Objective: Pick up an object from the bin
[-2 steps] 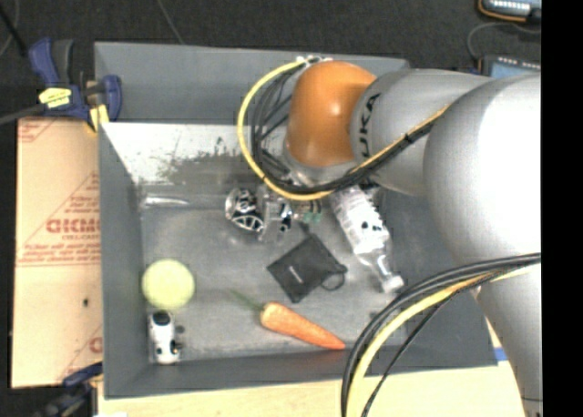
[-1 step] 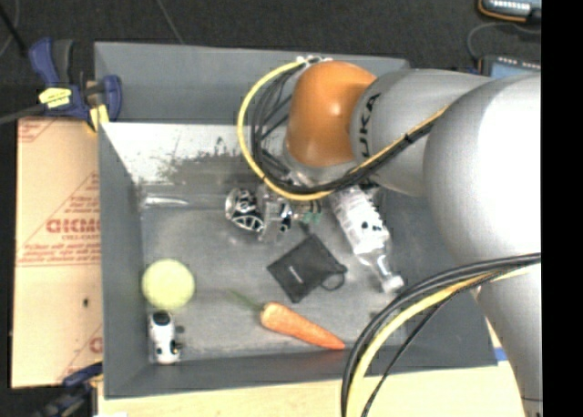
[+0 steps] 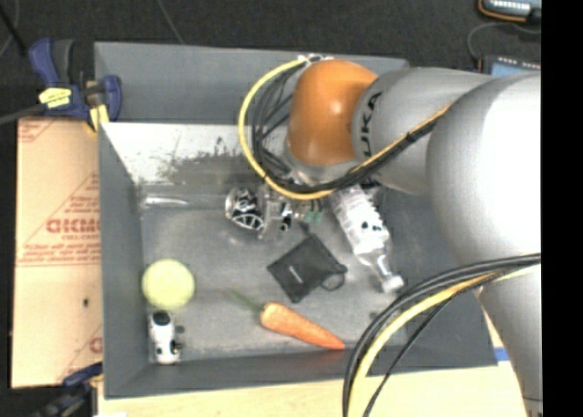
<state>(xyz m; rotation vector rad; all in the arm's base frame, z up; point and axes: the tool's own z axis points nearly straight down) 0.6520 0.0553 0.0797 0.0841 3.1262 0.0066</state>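
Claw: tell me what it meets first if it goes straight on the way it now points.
Pointing down, the claw would likely meet the bin's grey floor right beside the black-and-white ball; depth is unclear, so it may clip that ball first.

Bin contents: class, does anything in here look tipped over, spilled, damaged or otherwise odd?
Only the clear plastic bottle lies tipped on its side, just right of the black pouch. Nothing looks spilled or broken.
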